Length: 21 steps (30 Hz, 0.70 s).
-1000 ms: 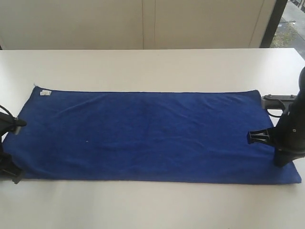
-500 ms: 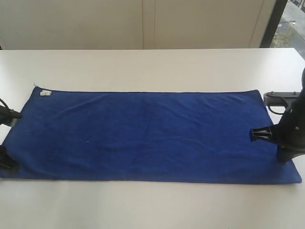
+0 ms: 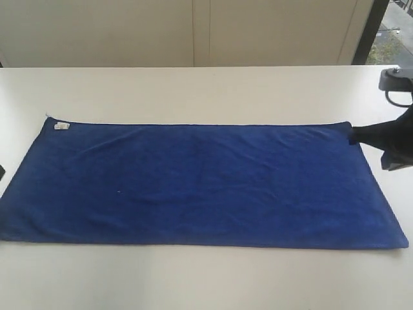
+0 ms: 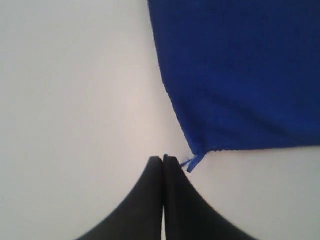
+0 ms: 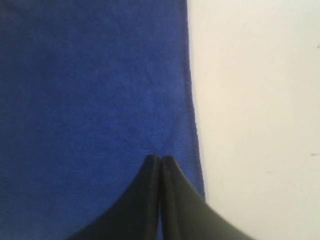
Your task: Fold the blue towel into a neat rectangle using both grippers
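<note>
**Both pincers shut and empty at the towel's ends**

The towel [image 3: 200, 184] lies flat and spread full length on the desk [image 3: 193, 90], not yet folded.

Risks, as I judge them: neither pincer can take a hem while its jaws are pressed together. A descent made that way would only shove the cloth and ruck up a surface that is now smooth. The left pincer [image 4: 163, 158] points at a small blue loop [image 4: 192, 162] hanging off the towel's corner. A bite there might catch the loop alone, and the corner would slip free when lifted. If the two ends are gripped at unequal depths, the fold would come out skewed rather than as a clean rectangle.

The left pincer is closed on nothing. Its tips are over bare desk just outside a corner at the towel's left end, well above the desktop. The right pincer [image 5: 160, 158] is also closed and empty, its tips over the cloth just inside the towel's right edge, partway along it.
</note>
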{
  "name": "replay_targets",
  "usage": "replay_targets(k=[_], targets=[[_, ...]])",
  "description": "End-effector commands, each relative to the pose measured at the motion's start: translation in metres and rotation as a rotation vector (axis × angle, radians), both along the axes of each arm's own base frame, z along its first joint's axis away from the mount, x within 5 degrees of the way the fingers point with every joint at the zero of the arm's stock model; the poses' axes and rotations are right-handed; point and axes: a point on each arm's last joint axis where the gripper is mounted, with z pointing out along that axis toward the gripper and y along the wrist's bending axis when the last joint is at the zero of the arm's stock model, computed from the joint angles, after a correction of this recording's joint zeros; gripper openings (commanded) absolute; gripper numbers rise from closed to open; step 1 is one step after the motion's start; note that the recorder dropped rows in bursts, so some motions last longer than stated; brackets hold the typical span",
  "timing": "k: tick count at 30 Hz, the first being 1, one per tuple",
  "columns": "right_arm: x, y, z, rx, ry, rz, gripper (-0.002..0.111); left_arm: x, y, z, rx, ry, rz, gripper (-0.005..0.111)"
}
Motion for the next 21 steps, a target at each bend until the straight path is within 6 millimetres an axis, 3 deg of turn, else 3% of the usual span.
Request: replay_targets(k=[1,10,16,21], targets=[[-0.007,-0.001,0.024,-0.025,-0.106,0.015,0.0,-0.004,0.013,0.011,-0.126,-0.059,0.085,0.0],[-0.03,0.002,0.07,-0.057,-0.284,0.025,0.0,-0.006,0.008,0.019,-0.537,-0.071,-0.058,0.0],[-0.044,0.004,0.09,-0.08,-0.363,0.041,0.0,-0.02,0.007,0.025,-0.54,-0.148,-0.049,0.0],[-0.046,0.004,0.083,-0.077,-0.349,0.042,0.0,-0.054,0.001,0.036,-0.529,-0.232,-0.072,0.0]])
